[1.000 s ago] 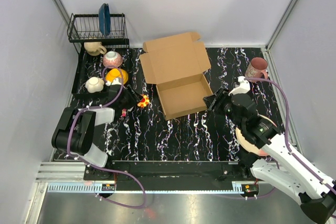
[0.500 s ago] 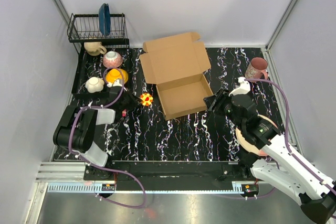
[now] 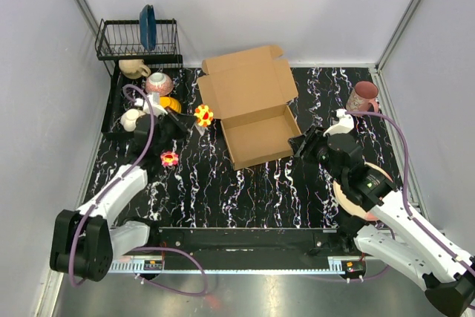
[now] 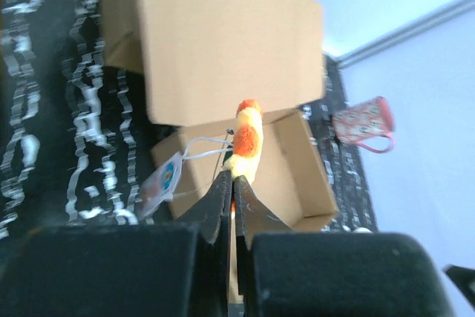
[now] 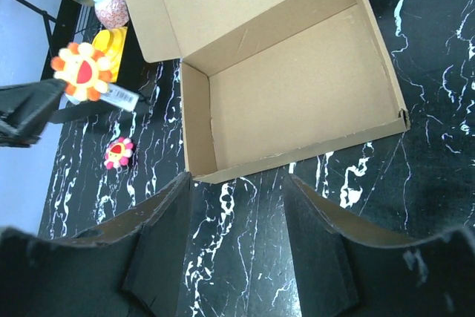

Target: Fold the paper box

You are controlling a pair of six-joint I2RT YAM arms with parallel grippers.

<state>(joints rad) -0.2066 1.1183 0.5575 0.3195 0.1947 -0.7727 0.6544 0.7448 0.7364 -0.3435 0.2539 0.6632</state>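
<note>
Jaws of my left gripper [image 4: 232,183] have just snapped shut on the flower toy [image 4: 246,136] and raised it, paper box [image 3: 256,135] lying open just ahead; my right gripper [image 5: 236,183] hangs part-open near its front wall, lid not yet closed.

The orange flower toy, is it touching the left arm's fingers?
Touching. The left wrist view shows the left arm's fingers closed tight on the lower edge of the orange flower toy, with no gap between them.
</note>
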